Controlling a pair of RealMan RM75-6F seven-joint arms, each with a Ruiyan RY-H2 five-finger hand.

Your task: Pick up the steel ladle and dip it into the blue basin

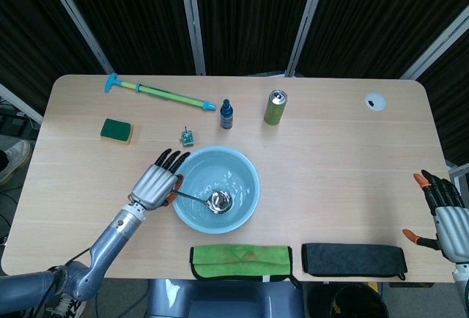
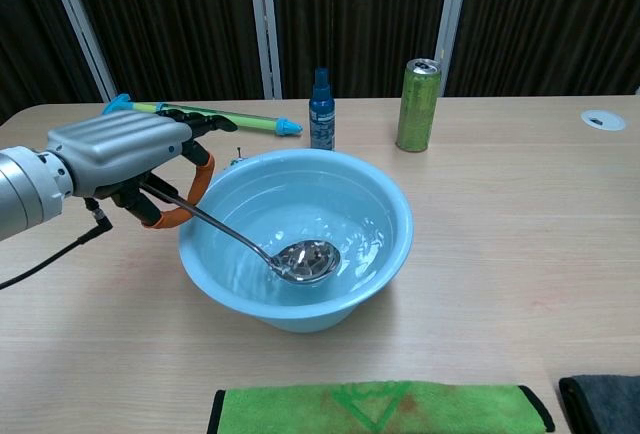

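At the centre of the pale wooden desk (image 1: 330,164), the round blue plastic basin (image 2: 385,204) held rippled water. At its left, the metal left hand (image 2: 120,154) pinched the thin steel ladle (image 2: 305,259), whose shiny bowl sat dipped inside, so the task looked still under way. The right hand (image 1: 443,215) lay spread, empty, lower right.

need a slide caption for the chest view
Left hand holds the steel ladle, its bowl dipped inside the blue basin.

1. Your left hand (image 1: 155,185) grips a handle, knuckles up, its forearm running back toward the table's near-left edge.
2. Your right hand (image 1: 444,212) hovers with fingers spread, holding nothing, at the far right.
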